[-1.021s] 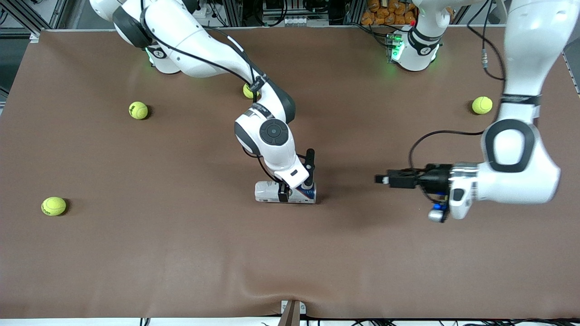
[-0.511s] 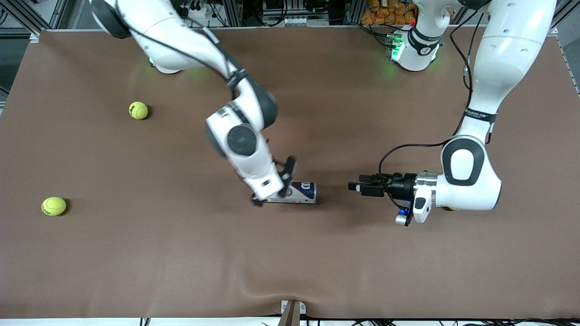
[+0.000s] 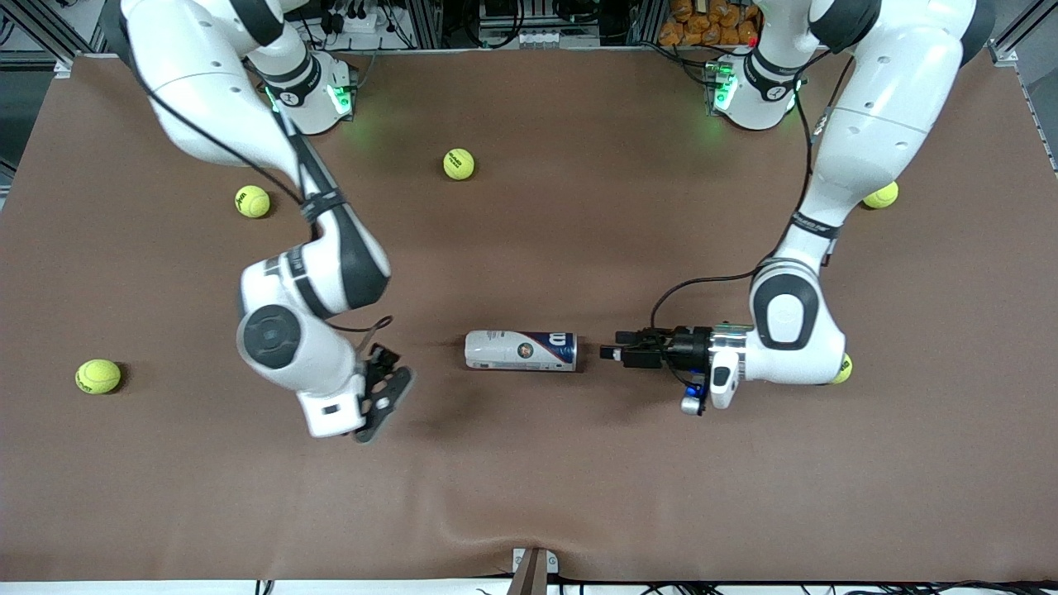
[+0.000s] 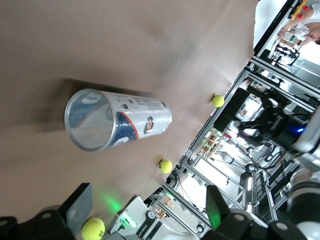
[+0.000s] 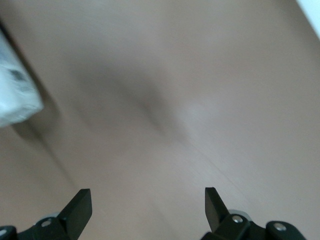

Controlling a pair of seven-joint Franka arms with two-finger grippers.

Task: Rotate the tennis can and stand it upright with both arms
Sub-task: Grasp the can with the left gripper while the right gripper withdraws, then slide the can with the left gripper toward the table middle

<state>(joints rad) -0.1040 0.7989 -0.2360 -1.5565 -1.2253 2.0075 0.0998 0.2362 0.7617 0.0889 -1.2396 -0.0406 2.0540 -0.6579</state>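
Left gripper: my left gripper (image 3: 607, 353) is well above the brown tabletop (image 3: 529, 479), aimed level at the navy end of the tennis can (image 3: 520, 350) and still clearly short of it; its fingers (image 4: 77, 205) are spread apart and hold nothing.
Right gripper: my right gripper (image 3: 382, 402) is over bare tabletop toward the right arm's end, well apart from the can, fingers (image 5: 79, 205) spread wide and empty.
Tennis can: it lies on its side near the middle of the tabletop, lengthwise between my two grippers, white-labelled end toward the right arm, navy end with the white "W" toward the left arm. My left wrist view looks straight at its clear round end (image 4: 92, 120).
Tennis balls: five yellow-green balls lie loose on the tabletop. One (image 3: 97, 376) sits near the right arm's edge, two (image 3: 252, 201) (image 3: 459, 164) sit nearer the robot bases, one (image 3: 881, 195) is partly hidden by my left arm, and one (image 3: 842, 369) peeks out beside my left wrist.
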